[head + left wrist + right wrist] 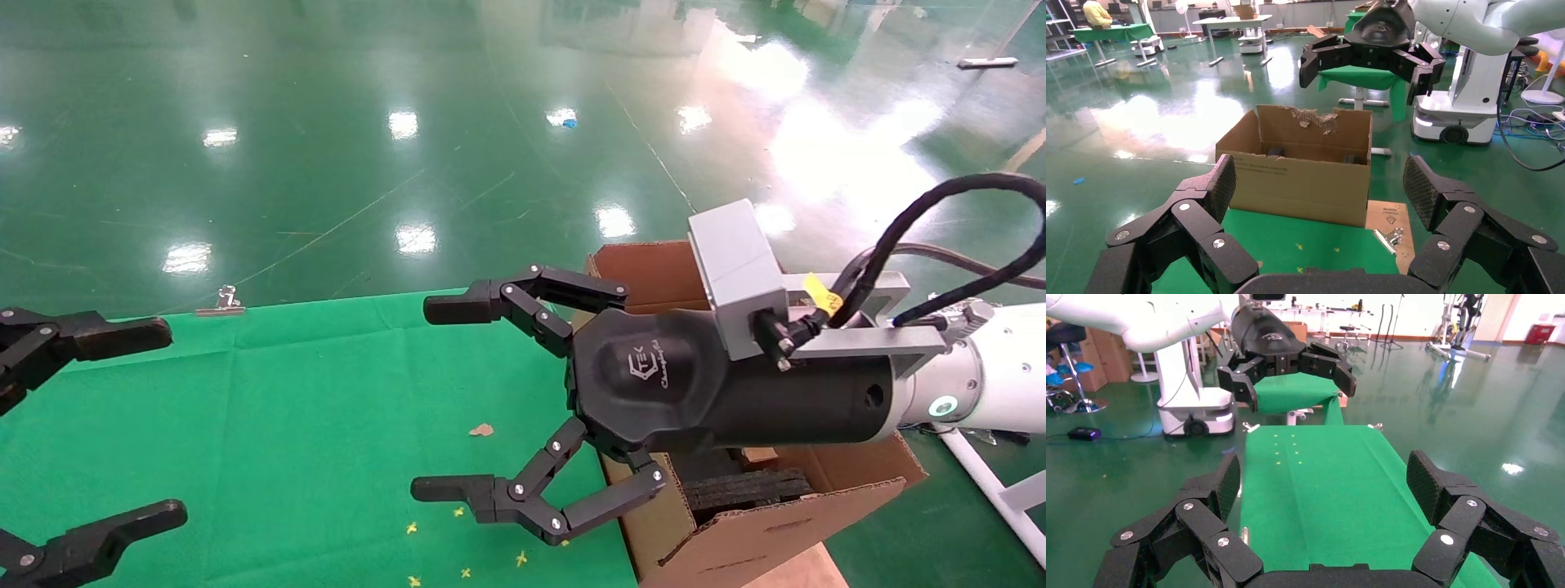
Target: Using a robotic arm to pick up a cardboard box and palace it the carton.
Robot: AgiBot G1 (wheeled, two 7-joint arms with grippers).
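The robotic arm (989, 376), white with a grey camera block, reaches in from the right. Its right gripper (440, 398) is open and holds nothing; it hangs over the green cloth just left of the carton (735, 531). The left wrist view shows that gripper (1364, 67) above the carton (1300, 180). The carton stands open at the table's right end, with torn flaps and black foam (744, 490) inside. My left gripper (155, 425) is open at the table's left edge, its jaws wide apart and facing the carton (1321, 184). The cardboard box is not in plain view.
Green cloth (286, 408) covers the table, with a small cardboard scrap (481, 429) and yellow marks (462, 513) on it. A binder clip (221, 304) holds the far edge, and another clip (1389, 237) lies by a brown board (1389, 214) beside the carton. Shiny green floor surrounds the table.
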